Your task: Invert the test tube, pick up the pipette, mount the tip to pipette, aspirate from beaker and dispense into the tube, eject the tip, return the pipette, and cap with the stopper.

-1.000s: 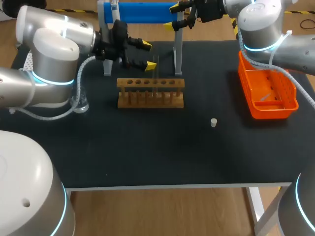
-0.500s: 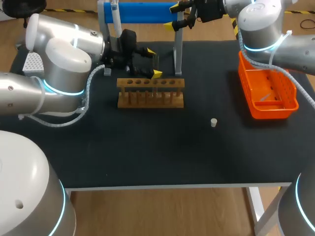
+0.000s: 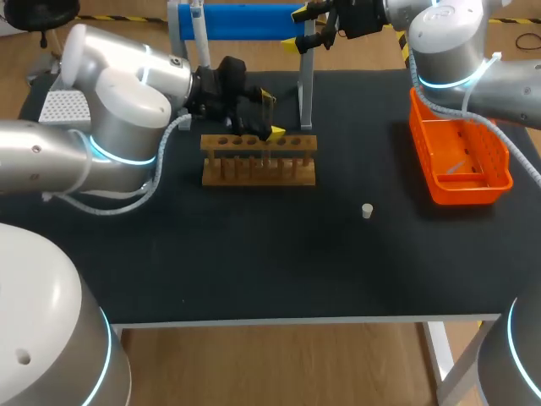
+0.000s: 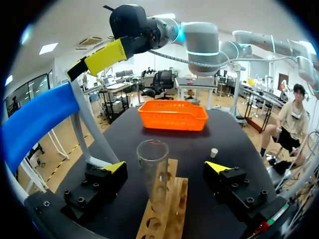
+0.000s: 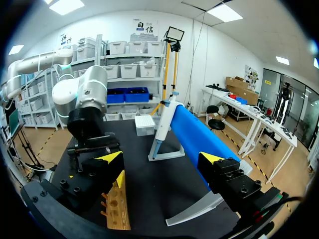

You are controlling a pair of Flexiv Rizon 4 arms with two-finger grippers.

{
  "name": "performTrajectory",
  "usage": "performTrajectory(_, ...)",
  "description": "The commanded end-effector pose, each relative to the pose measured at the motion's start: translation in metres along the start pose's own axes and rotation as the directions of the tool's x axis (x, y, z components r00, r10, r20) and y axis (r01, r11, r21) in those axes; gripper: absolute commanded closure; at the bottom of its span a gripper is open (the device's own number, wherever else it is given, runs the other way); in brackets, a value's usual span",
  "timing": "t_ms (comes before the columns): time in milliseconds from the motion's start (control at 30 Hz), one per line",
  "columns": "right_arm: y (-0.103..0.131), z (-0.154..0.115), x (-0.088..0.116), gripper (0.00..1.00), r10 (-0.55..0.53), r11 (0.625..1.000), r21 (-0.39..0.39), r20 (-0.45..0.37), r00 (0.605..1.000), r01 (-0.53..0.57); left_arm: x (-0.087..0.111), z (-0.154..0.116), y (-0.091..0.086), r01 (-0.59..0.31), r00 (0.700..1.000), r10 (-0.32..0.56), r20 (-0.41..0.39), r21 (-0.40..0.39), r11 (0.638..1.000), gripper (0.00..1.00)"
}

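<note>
To me the test tube (image 4: 153, 169) looks clear and glossy. The rack (image 3: 259, 159) is bare, matt wood, the table (image 3: 254, 254) is matt black, and the basket (image 3: 473, 191) is smooth, slightly shiny orange plastic.

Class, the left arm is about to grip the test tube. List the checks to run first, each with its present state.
1. Test tube stands upright in the wooden rack: ok.
2. Tube lies between the left gripper's fingers: ok.
3. Left gripper open, both fingers apart from the glass: ok.
4. Right gripper open, away from the rack: ok.
5. Stopper lies clear of the rack: ok.
6. Tube empty: cannot tell.
</note>
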State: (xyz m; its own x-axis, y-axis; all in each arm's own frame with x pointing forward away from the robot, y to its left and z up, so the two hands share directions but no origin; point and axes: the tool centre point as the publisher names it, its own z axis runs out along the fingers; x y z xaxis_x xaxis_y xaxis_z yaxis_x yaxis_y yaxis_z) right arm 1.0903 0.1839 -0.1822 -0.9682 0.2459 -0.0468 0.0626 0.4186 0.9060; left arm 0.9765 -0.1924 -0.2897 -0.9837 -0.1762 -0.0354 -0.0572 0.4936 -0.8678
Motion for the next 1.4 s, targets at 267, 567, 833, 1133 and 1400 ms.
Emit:
performTrajectory(267,0.001,-0.001,-0.001,0.00,0.001,1.000,0.006,-0.004,1.000,-0.001,-0.007,0.015,-0.001,-0.027,1.000,0.027,-0.008,-0.054,0.998,0.00)
performTrajectory(567,0.001,-0.001,-0.001,0.00,0.001,1.000,0.006,-0.004,1.000,-0.001,-0.004,0.016,-0.001,-0.044,0.999,0.043,-0.006,-0.074,0.996,0.00)
performTrajectory(833,0.001,-0.001,-0.001,0.00,0.001,1.000,0.006,-0.004,1.000,-0.001,-0.002,0.013,0.001,-0.047,0.999,0.047,-0.002,-0.096,0.994,0.00)
performTrajectory(1133,0.001,-0.001,-0.001,0.00,0.001,1.000,0.006,-0.004,1.000,-0.001,-0.001,0.011,0.004,-0.053,0.999,0.054,0.004,-0.114,0.992,0.00)
performTrajectory(1400,0.001,-0.001,-0.001,0.00,0.001,1.000,0.006,-0.004,1.000,-0.001,0.000,0.011,0.007,-0.045,0.999,0.045,0.004,-0.120,0.992,0.00)
